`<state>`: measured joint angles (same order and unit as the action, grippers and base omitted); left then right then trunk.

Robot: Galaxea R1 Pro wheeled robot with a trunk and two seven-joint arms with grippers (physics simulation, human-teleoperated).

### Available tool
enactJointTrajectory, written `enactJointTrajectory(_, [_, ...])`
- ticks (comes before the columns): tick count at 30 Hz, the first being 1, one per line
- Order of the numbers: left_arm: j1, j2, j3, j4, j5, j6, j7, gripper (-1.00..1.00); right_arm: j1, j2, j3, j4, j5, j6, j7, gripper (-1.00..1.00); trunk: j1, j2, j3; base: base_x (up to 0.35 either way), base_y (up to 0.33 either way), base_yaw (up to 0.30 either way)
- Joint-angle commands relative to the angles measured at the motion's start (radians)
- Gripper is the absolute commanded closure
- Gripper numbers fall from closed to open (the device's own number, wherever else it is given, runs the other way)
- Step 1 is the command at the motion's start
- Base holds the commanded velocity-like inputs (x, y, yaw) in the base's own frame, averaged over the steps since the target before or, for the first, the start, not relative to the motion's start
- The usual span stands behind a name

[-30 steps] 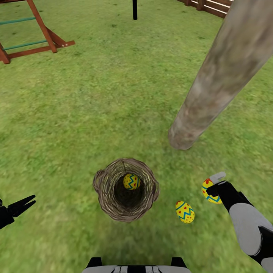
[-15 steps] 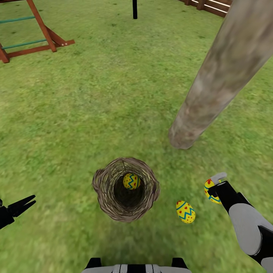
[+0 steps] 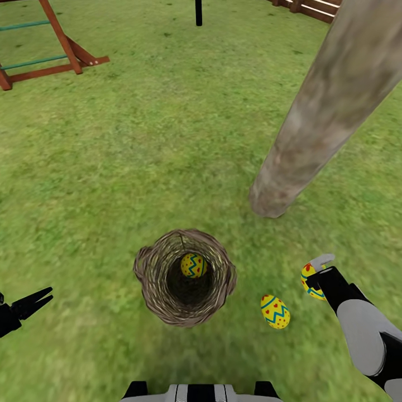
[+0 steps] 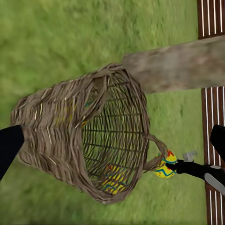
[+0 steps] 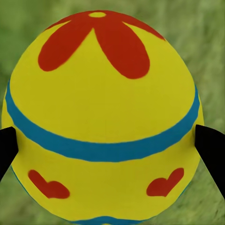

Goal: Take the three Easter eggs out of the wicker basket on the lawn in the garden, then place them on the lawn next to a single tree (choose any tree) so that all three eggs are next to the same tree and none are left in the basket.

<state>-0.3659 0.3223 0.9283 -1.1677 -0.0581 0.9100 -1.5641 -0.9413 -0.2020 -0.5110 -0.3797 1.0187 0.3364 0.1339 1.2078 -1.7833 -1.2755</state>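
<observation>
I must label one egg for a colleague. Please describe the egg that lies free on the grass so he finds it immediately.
Start at the tree, then look to the wicker basket on the lawn. The egg on the grass lies just right of it, touching nothing; another egg sits inside, a third is in the right gripper.

Yellow eggs [image 3: 274, 311] with blue zigzags, red hearts, brown wicker basket [image 3: 151, 290], green lawn [image 3: 139, 156]

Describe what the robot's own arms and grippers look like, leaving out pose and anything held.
The right gripper has a black body, one pale grey hooked finger showing, and a light grey rounded forearm shell with black joints behind it. The left gripper is all black with two slim pointed fingers. No cables or markings are visible. The right wrist view shows black fingertips at both edges.
</observation>
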Motion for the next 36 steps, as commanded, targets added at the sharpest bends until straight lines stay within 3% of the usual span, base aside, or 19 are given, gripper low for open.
enactJointTrajectory(1, [-0.001,0.000,0.001,-0.001,-0.006,0.010,-0.007,-1.00,-0.001,0.000,-0.007,-0.002,0.011,0.001,0.009,1.00,0.004,-0.008,-0.004,0.000,0.000,0.000])
enactJointTrajectory(16, [-0.001,0.004,0.003,-0.005,0.001,0.012,-0.007,-1.00,-0.001,0.002,-0.007,-0.002,0.011,0.002,0.007,1.00,0.061,-0.113,-0.051,0.000,0.000,0.000])
enactJointTrajectory(18, [-0.001,0.007,0.019,-0.014,0.001,0.016,-0.007,-1.00,-0.001,0.006,-0.007,-0.001,0.012,0.001,0.007,1.00,0.069,-0.127,-0.057,0.000,0.000,0.000])
enactJointTrajectory(20, [-0.001,0.009,0.058,-0.014,-0.002,0.019,-0.007,-1.00,-0.001,0.018,-0.007,-0.001,0.012,0.001,0.007,1.00,0.077,-0.141,-0.063,0.000,0.000,0.000])
enactJointTrajectory(23, [-0.002,0.010,0.066,-0.017,0.002,0.022,-0.007,-1.00,-0.001,0.026,-0.007,-0.002,0.012,0.002,0.007,1.00,0.088,-0.162,-0.073,0.000,0.000,0.000])
enactJointTrajectory(26, [-0.004,0.030,0.081,-0.040,0.006,0.032,-0.007,-1.00,-0.001,0.026,-0.007,-0.002,0.011,0.003,-0.001,1.00,0.100,-0.183,-0.082,0.000,0.000,0.000])
enactJointTrajectory(28, [-0.004,0.038,0.097,-0.049,0.036,0.034,-0.007,-1.00,-0.001,0.025,-0.007,-0.002,0.011,0.003,-0.016,1.00,0.107,-0.197,-0.088,0.000,0.000,0.000])
enactJointTrajectory(30, [-0.004,0.043,0.103,-0.054,0.109,0.034,-0.007,-1.00,-0.001,0.025,-0.007,-0.002,0.012,0.003,-0.023,1.00,0.115,-0.211,-0.095,0.000,0.000,0.000])
enactJointTrajectory(31, [-0.004,0.047,0.104,-0.055,0.128,0.034,-0.007,-1.00,-0.001,0.026,-0.007,-0.002,0.012,0.003,-0.024,1.00,0.119,-0.218,-0.098,0.000,0.000,0.000])
enactJointTrajectory(33, [-0.004,0.062,0.119,-0.059,0.141,0.072,-0.007,-1.00,-0.001,0.027,-0.006,-0.002,0.012,0.003,-0.025,1.00,0.127,-0.232,-0.104,0.000,0.000,0.000])
enactJointTrajectory(36, [-0.003,0.063,0.136,-0.059,0.143,0.087,-0.007,-1.00,-0.001,0.027,-0.006,-0.001,0.012,0.004,-0.025,1.00,0.138,-0.253,-0.113,0.000,0.000,0.000])
